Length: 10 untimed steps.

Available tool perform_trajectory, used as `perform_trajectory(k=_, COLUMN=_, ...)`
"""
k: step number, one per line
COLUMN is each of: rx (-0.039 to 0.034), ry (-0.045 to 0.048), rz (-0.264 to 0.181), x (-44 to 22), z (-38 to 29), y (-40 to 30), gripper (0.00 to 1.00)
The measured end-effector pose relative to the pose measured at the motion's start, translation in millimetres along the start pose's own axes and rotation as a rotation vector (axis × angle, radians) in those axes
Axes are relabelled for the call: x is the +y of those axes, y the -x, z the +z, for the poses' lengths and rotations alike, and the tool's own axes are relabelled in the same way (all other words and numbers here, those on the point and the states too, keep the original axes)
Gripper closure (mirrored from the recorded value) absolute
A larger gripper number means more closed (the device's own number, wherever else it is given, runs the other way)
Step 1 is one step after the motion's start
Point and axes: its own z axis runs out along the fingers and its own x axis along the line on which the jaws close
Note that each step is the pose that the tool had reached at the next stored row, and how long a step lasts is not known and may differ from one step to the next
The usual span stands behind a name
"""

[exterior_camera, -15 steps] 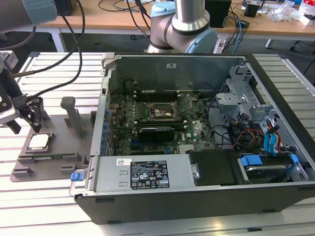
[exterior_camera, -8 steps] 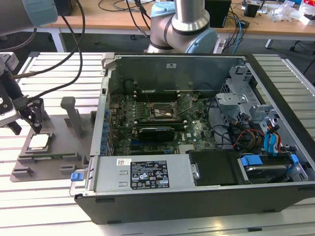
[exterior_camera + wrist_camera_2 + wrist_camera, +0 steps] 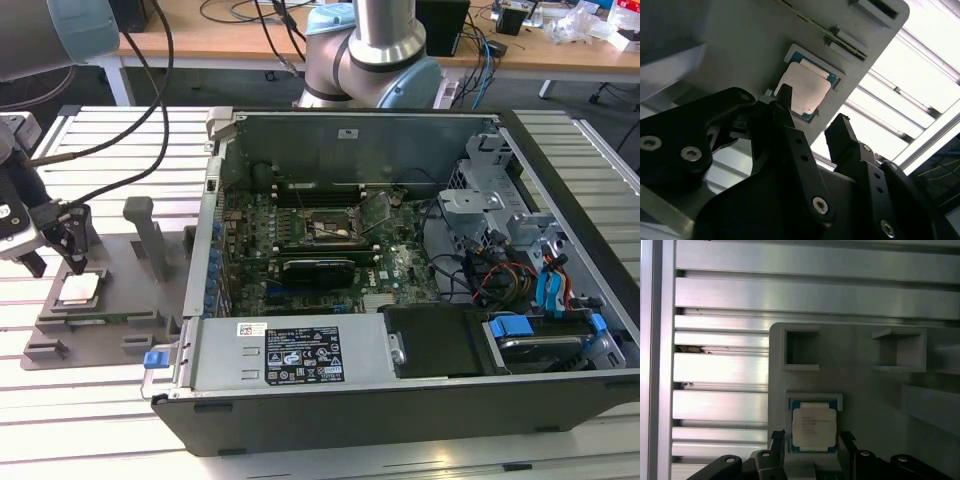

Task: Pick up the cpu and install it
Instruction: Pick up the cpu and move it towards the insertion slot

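Well, the big open metal computer case (image 3: 215, 350) has a black-and-white sticker (image 3: 303, 355) on its wall. Beside it lies a flat grey plastic holder (image 3: 110, 312). My gripper (image 3: 812, 436) hangs half open, holding nothing, just over the square silver cpu (image 3: 812, 425) with tiny print, in the holder's pocket.

Premises were a robotics lab or workshop: slotted aluminium bench (image 3: 100, 430), opened computer case (image 3: 480, 400), robot arm base (image 3: 370, 60), cable-strewn wooden desks (image 3: 190, 35) behind.
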Motion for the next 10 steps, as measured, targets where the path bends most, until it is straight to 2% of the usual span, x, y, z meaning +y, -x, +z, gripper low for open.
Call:
perform_trajectory(k=8, rx=0.0, ry=-0.0001, rz=0.0, x=0.2, z=8.0, y=-0.2, gripper=0.45)
perform_trajectory(k=10, rx=0.0, ry=-0.0001, rz=0.0, x=0.2, z=11.7, y=-0.3, gripper=0.45)
